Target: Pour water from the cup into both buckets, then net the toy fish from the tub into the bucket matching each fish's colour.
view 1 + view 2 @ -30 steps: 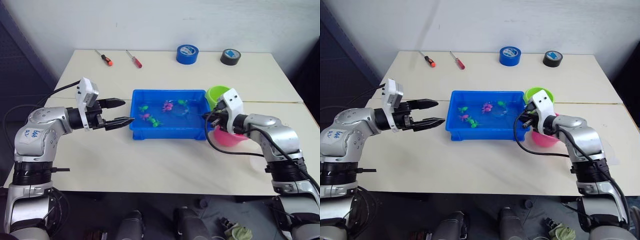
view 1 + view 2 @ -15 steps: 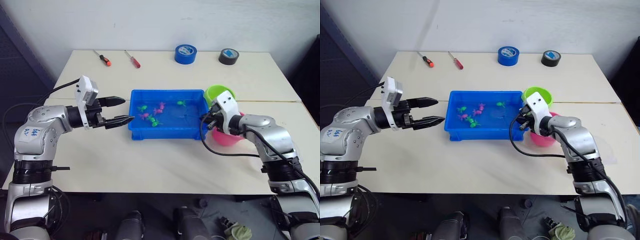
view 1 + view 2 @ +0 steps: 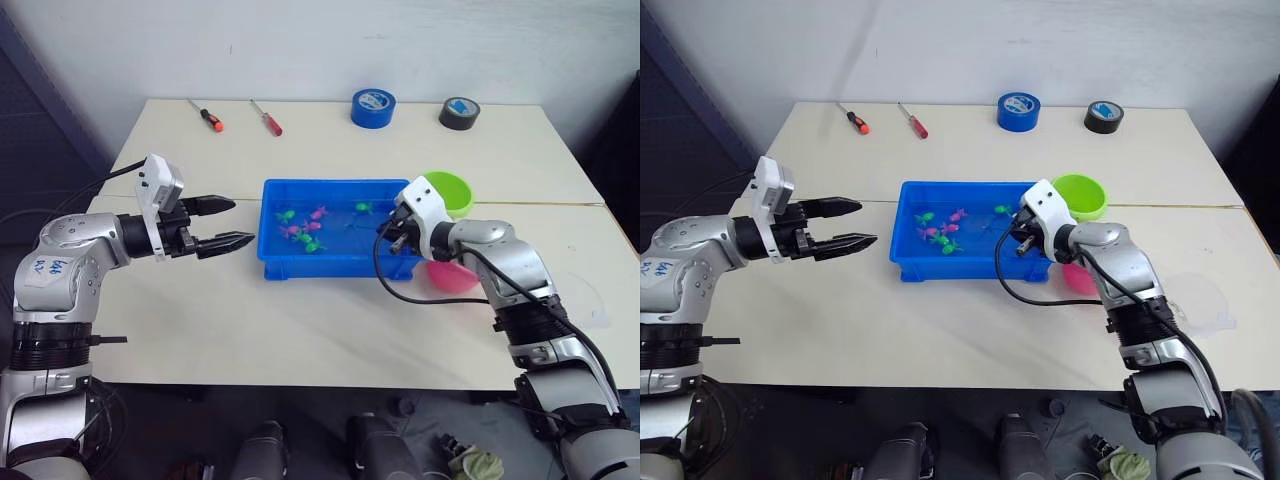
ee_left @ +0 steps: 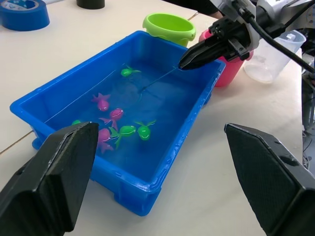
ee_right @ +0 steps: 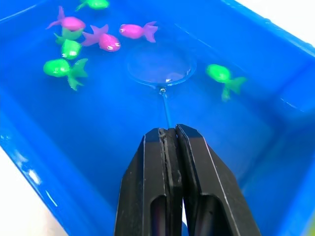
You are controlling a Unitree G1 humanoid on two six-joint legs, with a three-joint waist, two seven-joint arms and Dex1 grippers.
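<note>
The blue tub (image 3: 331, 267) holds water and several toy fish, pink ones (image 5: 135, 31) and green ones (image 5: 222, 75). My right gripper (image 3: 389, 232) hangs over the tub's right end, shut on the thin handle of the net. The net's clear hoop (image 5: 160, 66) lies in the water between a pink fish and a green fish, with nothing in it. The green bucket (image 3: 447, 192) and the pink bucket (image 3: 455, 276) stand right of the tub. The clear cup (image 3: 1201, 301) stands further right. My left gripper (image 3: 243, 221) is open, just left of the tub.
Two screwdrivers (image 3: 209, 117) (image 3: 268, 118), a blue tape roll (image 3: 374, 107) and a black tape roll (image 3: 460, 113) lie along the table's back edge. Bare tabletop lies in front of the tub.
My right gripper has moved left from beside the pink bucket to over the tub, carrying the net hoop toward the fish. My left gripper has drawn back slightly to the left.
</note>
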